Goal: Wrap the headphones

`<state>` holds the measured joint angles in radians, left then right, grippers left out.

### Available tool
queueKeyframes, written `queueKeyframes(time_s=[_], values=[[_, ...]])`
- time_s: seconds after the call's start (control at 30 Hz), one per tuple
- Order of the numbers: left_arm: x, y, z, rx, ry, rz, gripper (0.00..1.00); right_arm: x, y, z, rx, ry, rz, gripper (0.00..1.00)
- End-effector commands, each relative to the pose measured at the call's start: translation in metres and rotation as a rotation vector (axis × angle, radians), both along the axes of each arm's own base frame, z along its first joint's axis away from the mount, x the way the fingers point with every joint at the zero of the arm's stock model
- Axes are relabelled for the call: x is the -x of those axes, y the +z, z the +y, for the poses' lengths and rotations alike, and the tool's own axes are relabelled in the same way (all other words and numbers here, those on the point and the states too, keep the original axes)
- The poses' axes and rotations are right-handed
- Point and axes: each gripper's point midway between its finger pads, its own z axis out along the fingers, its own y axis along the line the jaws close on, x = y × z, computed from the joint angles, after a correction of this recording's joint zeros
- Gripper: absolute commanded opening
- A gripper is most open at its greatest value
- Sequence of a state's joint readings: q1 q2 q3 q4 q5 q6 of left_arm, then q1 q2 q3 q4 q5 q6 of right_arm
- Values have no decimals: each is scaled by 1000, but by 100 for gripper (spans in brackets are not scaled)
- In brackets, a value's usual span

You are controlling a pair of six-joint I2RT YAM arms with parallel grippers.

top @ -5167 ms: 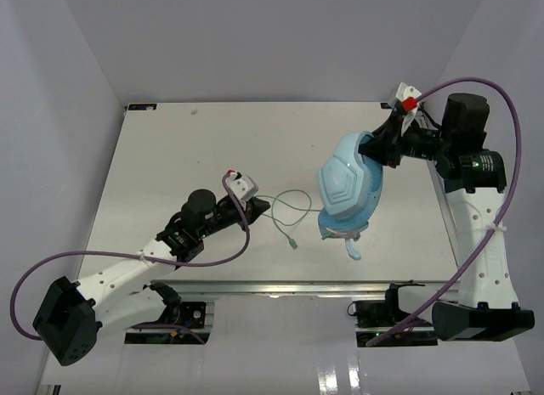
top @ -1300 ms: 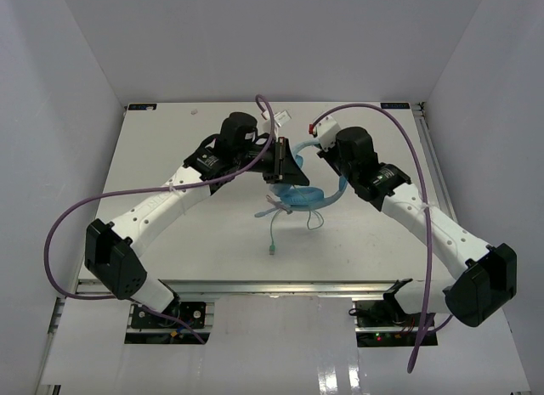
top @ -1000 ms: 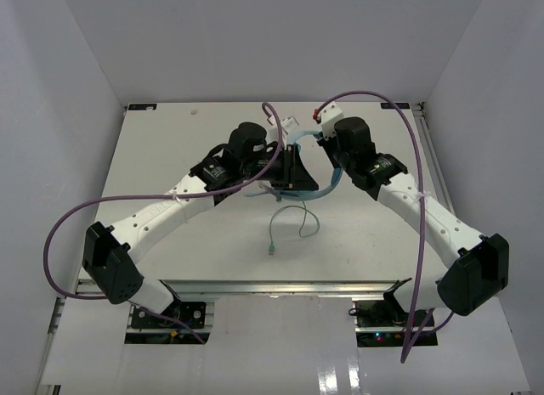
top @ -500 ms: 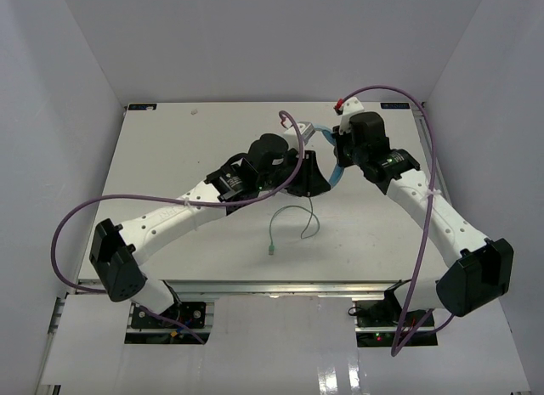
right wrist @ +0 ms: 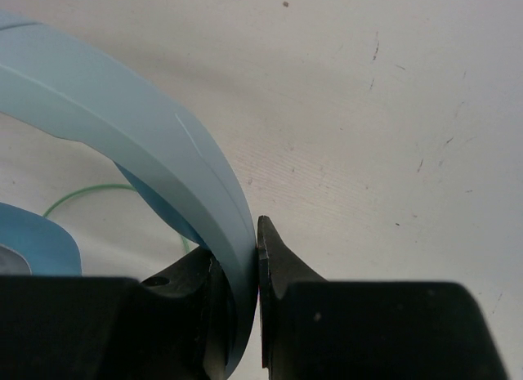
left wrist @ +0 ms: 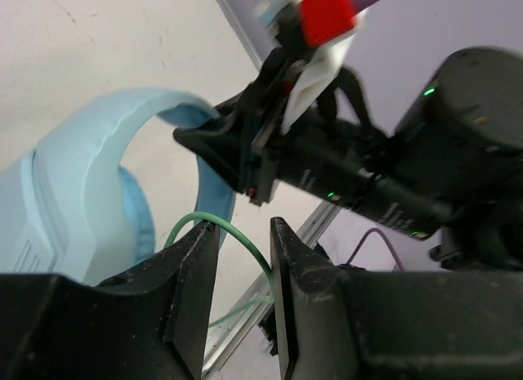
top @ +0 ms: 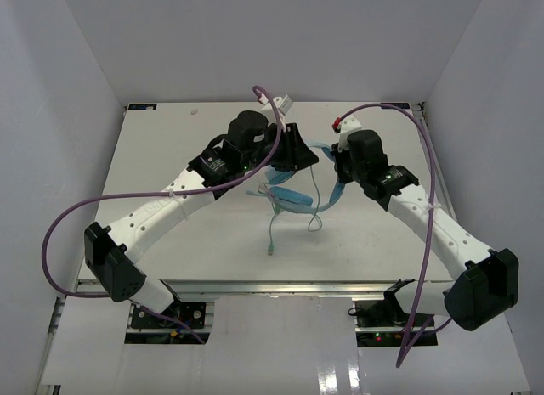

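Headphones, light blue plastic, over-ear, mid-worktop toward the far edge. We judge them light, with a stiff headband and a floppy thin green cable. Right gripper pinches the headband. Left gripper is narrowly parted, the cable crossing its gap, and that is where we would take hold.

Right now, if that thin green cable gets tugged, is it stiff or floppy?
Probably floppy: the cable curls in loose loops. Likely light, being so thin. It may slip: the left end effector stands open around it.

Vs 5 s ago: headphones now lower at centre, not up at R; L gripper moves in beside them, jaws wider than 1 s ago.
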<state>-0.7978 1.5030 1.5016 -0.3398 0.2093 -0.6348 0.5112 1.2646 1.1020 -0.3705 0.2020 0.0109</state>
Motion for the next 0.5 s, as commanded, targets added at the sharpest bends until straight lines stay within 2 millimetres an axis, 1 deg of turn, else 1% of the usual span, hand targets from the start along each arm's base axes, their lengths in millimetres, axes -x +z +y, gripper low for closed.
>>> queueKeyframes(time_s=[0.0,0.1,0.3,0.4,0.47], values=[[-4,50,-3,99,-11,-51,42,-7,38,11,-82,1,-143,8],[-12,58,-1,114,4,-57,42,-5,37,10,-80,2,-148,8],[-20,73,1,140,21,-82,40,-2,25,11,-73,10,-134,8],[-25,78,3,145,37,-92,40,0,22,12,-77,21,-127,8],[-28,77,7,137,58,-92,40,2,23,14,-85,32,-126,8]])
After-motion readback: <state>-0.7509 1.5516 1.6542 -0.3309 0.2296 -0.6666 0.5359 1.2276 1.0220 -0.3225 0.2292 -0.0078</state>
